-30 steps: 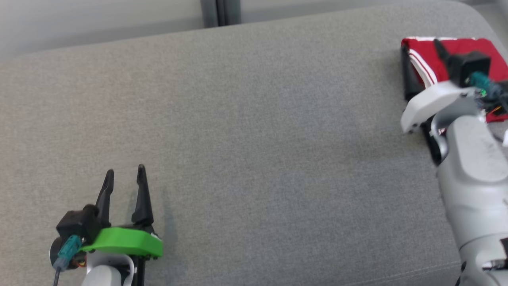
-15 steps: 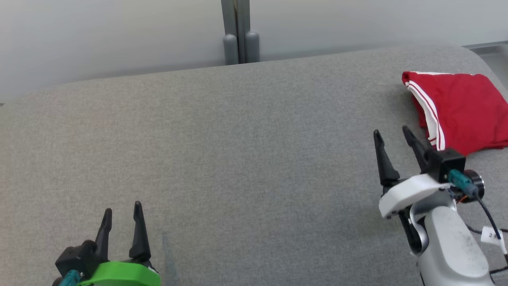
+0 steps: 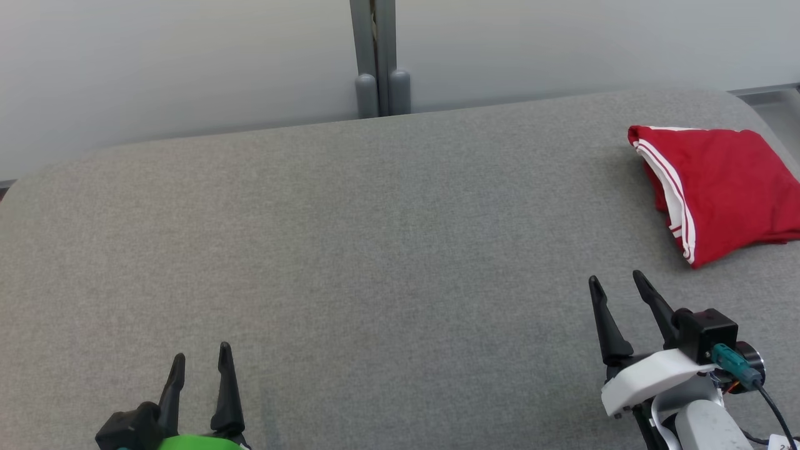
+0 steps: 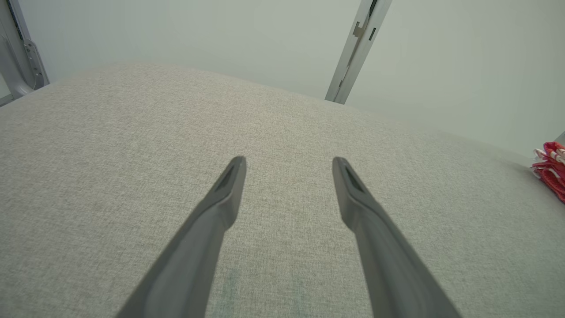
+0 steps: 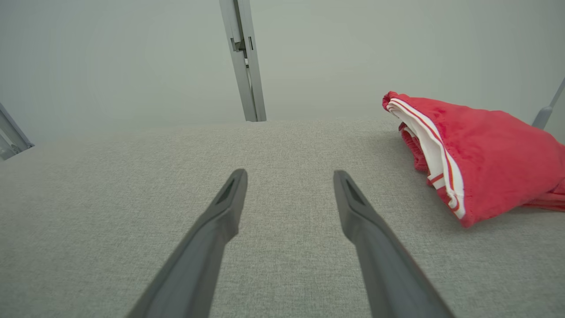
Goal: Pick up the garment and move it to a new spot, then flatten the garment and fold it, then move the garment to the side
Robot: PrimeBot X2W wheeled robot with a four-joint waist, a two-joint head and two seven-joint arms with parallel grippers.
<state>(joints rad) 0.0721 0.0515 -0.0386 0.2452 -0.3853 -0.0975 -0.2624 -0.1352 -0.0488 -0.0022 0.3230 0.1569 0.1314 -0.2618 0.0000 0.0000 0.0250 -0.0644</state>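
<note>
The garment [image 3: 725, 187] is red with white stripes and lies folded at the far right of the grey padded surface [image 3: 375, 250]; it also appears at the right of the right wrist view [image 5: 485, 159] and as a sliver at the right edge of the left wrist view [image 4: 551, 170]. My right gripper [image 3: 615, 281] stands open below and left of the garment, apart from it, with nothing between its fingers [image 5: 289, 174]. At the lower left my left gripper [image 3: 201, 353] is open and empty over bare fabric [image 4: 287, 161].
A pale wall runs behind the surface, with a grey metal post [image 3: 375, 56] at the back middle. The surface's rounded far right corner [image 3: 750, 100] lies just beyond the garment. Another metal frame piece [image 4: 22, 57] stands at the far left.
The head camera has tilted up, so the whole picture slid down. My right gripper has drawn back off the garment toward me, leaving it lying folded. The left gripper has shifted a little.
</note>
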